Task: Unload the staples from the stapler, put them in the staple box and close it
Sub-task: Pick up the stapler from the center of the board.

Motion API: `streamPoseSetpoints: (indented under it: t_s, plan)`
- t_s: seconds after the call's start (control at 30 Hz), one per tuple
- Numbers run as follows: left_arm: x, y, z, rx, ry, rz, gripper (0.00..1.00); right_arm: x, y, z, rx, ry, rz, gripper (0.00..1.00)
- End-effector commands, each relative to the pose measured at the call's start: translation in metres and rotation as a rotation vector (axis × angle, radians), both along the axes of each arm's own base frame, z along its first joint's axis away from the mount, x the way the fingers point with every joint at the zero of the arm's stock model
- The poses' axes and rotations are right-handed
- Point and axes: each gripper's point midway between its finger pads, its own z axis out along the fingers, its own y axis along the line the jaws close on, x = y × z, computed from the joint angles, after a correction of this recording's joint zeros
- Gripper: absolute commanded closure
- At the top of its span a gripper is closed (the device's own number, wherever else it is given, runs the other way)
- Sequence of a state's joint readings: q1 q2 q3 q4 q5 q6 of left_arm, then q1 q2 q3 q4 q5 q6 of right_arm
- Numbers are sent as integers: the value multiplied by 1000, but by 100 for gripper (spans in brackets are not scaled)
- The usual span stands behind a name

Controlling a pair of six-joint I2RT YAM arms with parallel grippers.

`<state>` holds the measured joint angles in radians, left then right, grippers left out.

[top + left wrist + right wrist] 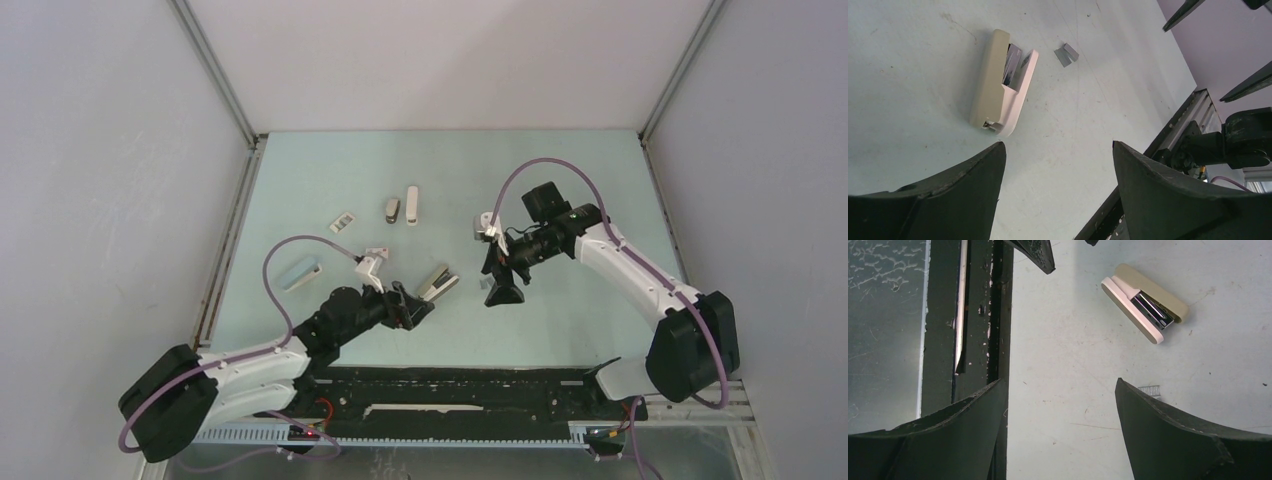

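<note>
Clerk: Stapler (437,284), one, grey-beige top, white underside. Location?

Keeper: On the table (330,170), lying on its side, hinged open, metal magazine showing. Just past the fingertips of the left gripper (1058,145), apart from them. Also ahead of the right gripper (1060,382), off to one finger's side. It lies between the two.

Clerk: Staples (1066,54)?

Keeper: Two short strips, loose on the table, near the stapler's open end, not touching it. They lie right at the tip of one right finger, partly hidden by it. Whether more sit in the magazine, I cannot tell.

Clerk: Hands, condition?

Keeper: Both spread wide, nothing between the fingers. Left arm stretched low and forward, wrist tilted down at the stapler. Right arm reaching in from the far side, elbow raised, fingers aimed down at the table and back towards the bases.

Clerk: Hazards?

Keeper: Three, by my reckoning.
- The two sets of fingertips are close together over one small item, so they could clash if both advance.
- The strips are thin and flat, so a finger descending on them could skid them away or break them.
- The stapler is light and unrestrained, so a one-sided nudge would likely spin it or clap it shut rather than free anything inside.
</note>
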<state>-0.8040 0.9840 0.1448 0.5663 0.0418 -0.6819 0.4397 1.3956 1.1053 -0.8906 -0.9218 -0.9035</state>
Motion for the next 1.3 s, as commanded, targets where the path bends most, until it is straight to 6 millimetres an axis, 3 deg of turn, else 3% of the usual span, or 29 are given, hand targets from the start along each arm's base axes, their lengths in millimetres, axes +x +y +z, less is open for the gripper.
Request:
streamPoseSetpoints:
  t_s: [0.0,0.27,0.47,0.73,1.0,1.27]
  plan:
    - [-1,5,7,-24,-18,7,17,6,7,-9,-8,-15,22,10]
    - [-2,24,10,-20,-37,80,17,17,20,-28,-108,-23,69,10]
    - [-5,30,5,-24,-21,102,17,29,41,-42,-174,-108,142,10]
    - [-4,38,-1,-74,30,169,17,60,67,-59,-208,-288,210,12]
    - [-3,37,4,-126,38,187,18,70,74,-86,-281,-481,268,26]
    - [-3,41,5,-146,38,204,18,75,75,-108,-345,-521,281,41]
